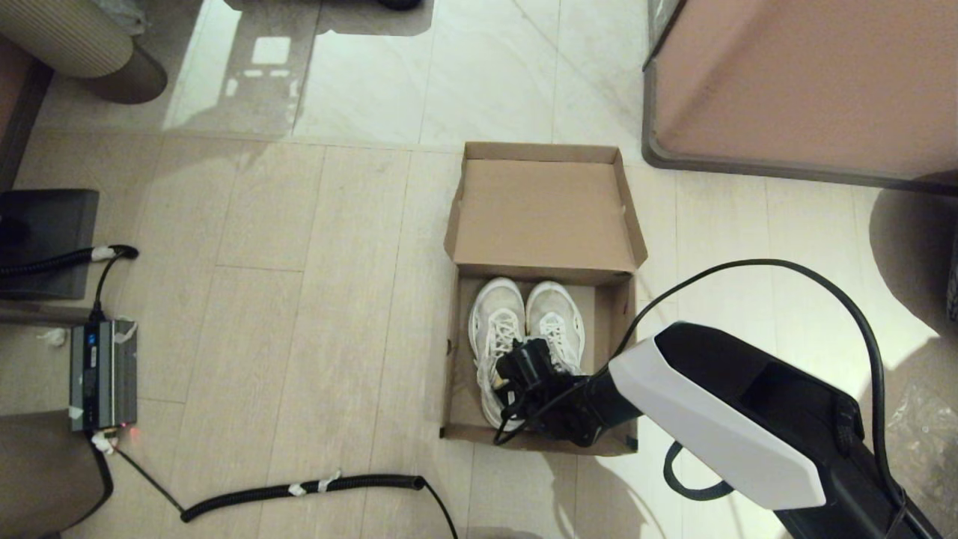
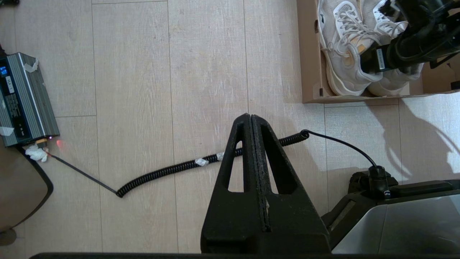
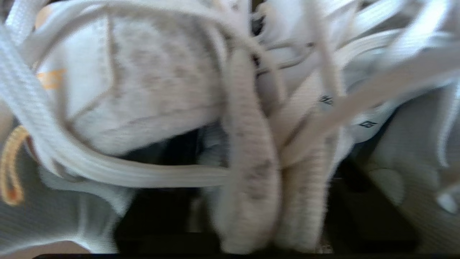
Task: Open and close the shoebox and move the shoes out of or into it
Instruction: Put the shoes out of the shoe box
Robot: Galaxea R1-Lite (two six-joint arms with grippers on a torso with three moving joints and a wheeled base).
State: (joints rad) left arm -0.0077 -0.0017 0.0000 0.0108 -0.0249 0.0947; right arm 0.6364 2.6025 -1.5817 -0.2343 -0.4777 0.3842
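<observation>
The brown cardboard shoebox (image 1: 458, 359) stands open on the floor, its lid (image 1: 546, 213) flipped back away from me. Both white shoes (image 1: 498, 314) lie side by side inside it, toes toward the lid. My right gripper (image 1: 516, 367) reaches down into the box at the shoes' heel ends. In the right wrist view the two padded inner collars (image 3: 248, 172) are pressed together between its dark fingers (image 3: 161, 208). The left wrist view shows the shoes (image 2: 341, 43) and the box wall (image 2: 309, 54). My left gripper (image 2: 250, 117) hangs shut and empty above the floor, left of the box.
A large pinkish-brown block (image 1: 801, 82) with a grey rim stands at the far right. A grey power unit (image 1: 103, 374) sits at the left, and its coiled black cable (image 1: 299, 490) runs across the floor near the box's front. Crinkled plastic (image 1: 924, 427) lies at the right edge.
</observation>
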